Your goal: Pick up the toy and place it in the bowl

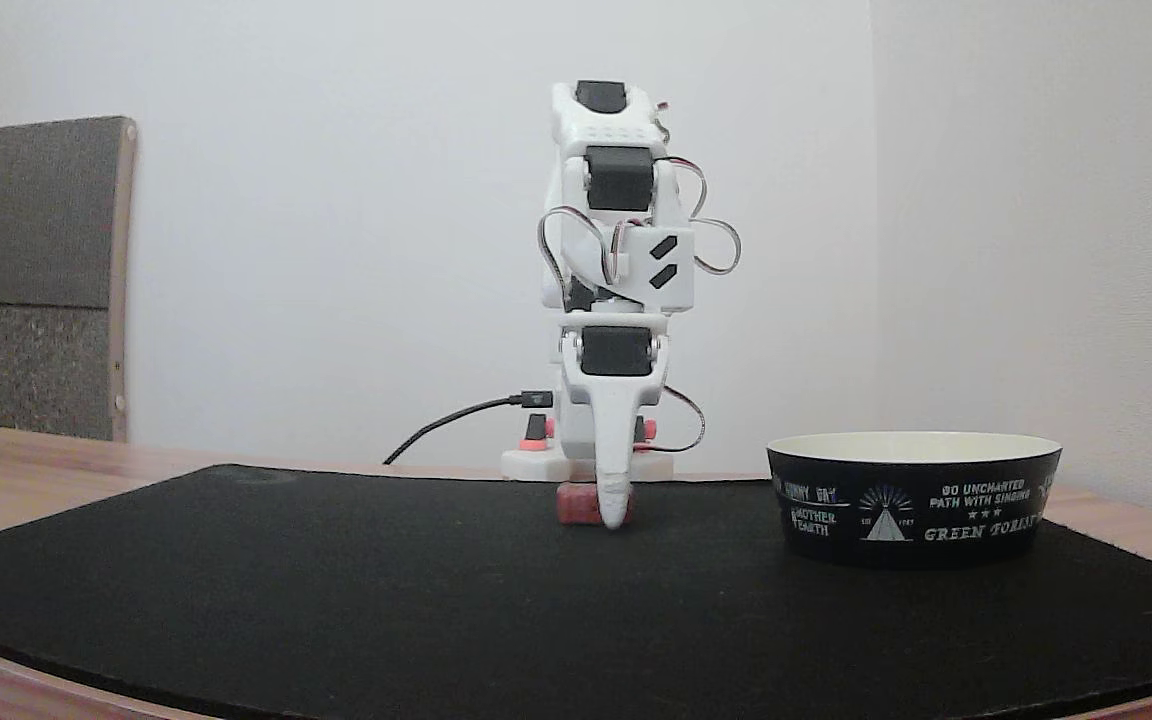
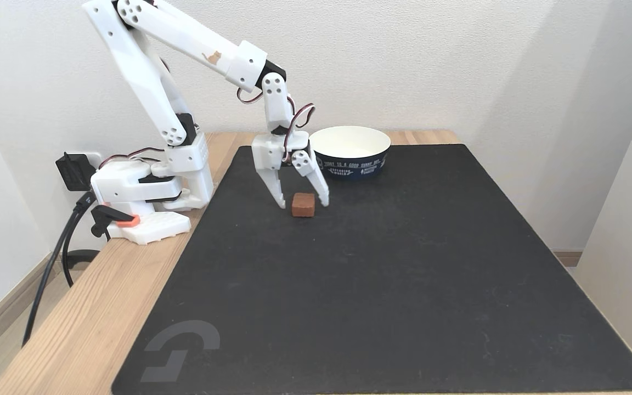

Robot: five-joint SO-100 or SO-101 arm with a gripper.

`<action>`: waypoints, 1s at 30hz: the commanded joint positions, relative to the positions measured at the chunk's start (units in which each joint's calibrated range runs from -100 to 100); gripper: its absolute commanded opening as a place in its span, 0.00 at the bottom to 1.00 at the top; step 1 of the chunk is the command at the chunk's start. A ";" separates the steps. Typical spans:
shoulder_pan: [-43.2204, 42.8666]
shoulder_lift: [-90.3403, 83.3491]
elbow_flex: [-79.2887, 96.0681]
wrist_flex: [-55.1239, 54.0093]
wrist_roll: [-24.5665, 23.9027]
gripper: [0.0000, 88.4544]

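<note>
The toy, a small dull-red block, lies on the black mat just in front of the bowl, which is black outside with white print and cream inside. My gripper points down over the toy and is open, one fingertip on each side, tips close to the mat and apart from the block. In the low fixed view the near finger covers the right part of the toy, and the bowl stands to the right.
A black mat covers most of the wooden table. The arm's base and its cable sit at the table's left edge. Walls close the back and right. A grey padded panel stands far left.
</note>
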 commanded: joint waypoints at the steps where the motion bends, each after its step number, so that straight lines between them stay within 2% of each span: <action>1: 0.64 1.69 -0.10 -1.07 -0.25 0.11; 3: 0.64 1.69 -0.19 -1.07 -0.25 0.04; 12: 1.06 0.86 -1.09 -1.07 -0.25 0.04; 18: 5.33 -2.56 -7.49 -0.81 -0.25 0.04; 24: -0.36 -15.31 -18.84 -0.90 0.17 0.04; 30: -7.47 -16.06 -24.43 -5.81 0.33 0.04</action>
